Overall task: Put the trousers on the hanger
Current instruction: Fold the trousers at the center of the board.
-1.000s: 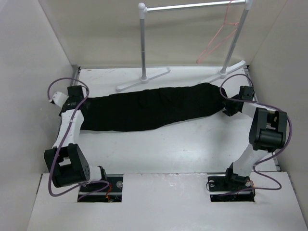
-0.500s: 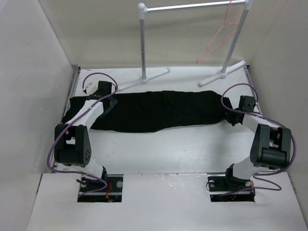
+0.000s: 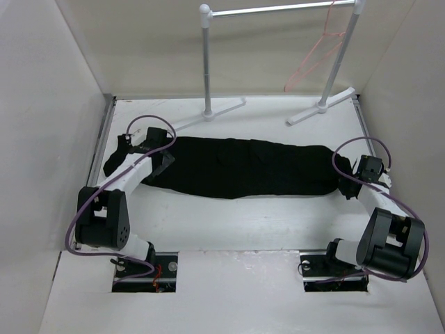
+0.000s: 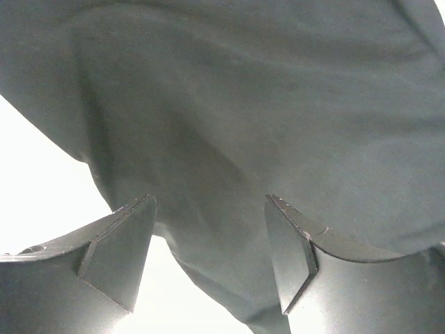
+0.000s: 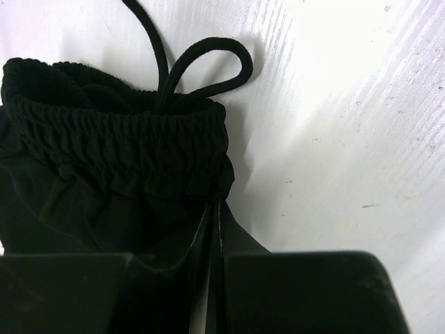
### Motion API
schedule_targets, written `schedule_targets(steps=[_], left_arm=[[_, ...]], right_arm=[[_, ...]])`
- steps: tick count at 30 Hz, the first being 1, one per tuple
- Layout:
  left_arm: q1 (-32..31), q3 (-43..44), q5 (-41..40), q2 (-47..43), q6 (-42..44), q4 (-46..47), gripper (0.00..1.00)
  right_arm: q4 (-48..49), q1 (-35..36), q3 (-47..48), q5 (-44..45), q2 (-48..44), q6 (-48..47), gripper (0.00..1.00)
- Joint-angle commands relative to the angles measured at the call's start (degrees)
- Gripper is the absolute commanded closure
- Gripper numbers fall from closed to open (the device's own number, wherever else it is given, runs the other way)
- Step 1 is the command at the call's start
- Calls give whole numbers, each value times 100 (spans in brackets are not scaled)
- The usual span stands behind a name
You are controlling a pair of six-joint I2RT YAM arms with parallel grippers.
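The trousers [image 3: 243,167] lay flat across the table between the arms, probably spread for a lift toward the hanger [image 3: 314,56], which hung well apart on the rail [image 3: 278,8]. The right gripper [image 5: 214,226] was clenched on cloth below the waistband [image 5: 118,132]. The left gripper [image 4: 208,205] stood released over the leg end. The label was hidden, and the hanger's hook was too faint to make out.
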Motion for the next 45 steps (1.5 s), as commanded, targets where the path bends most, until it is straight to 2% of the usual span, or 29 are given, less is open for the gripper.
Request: schedule_targets(steps=[1,6,11,18,19,22,27,31,34,41,43,45], left_arm=[[-251,118,48,-351,23,17,39],[-366,364,39,-71,14,386,39],[-121,566,66,483,-21,711,40],[-225,847,180,405,-144,791,41],[-269,856,171,387,-144,800,41],[-313,856,145,439,-83,957,41],[55,856,74,1019,-91,1292,41],[258,830,215,1353,-179,1406,42],[346,839,233,1529,-223,1380,42],[644,321,206,1547,-293,1301,42],[715,180,198,1495,-328,1240,42],[732,5,127,1381,-346,1169,42]], right_arm=[[45,8,10,124,-70,-42,90],[45,8,10,124,-70,-42,90],[45,8,10,124,-70,-42,90],[45,8,10,124,-70,-42,90],[-1156,451,663,-876,-2368,-425,23],[-1106,596,783,-790,-2225,-394,23],[-887,614,574,-789,-1864,-288,23],[-501,114,29,-754,-1566,-271,22],[-105,-168,-95,-877,-1101,-279,22],[651,-168,10,-720,218,-297,23],[739,-168,141,-728,552,-236,28],[775,-168,256,-684,737,-148,43]])
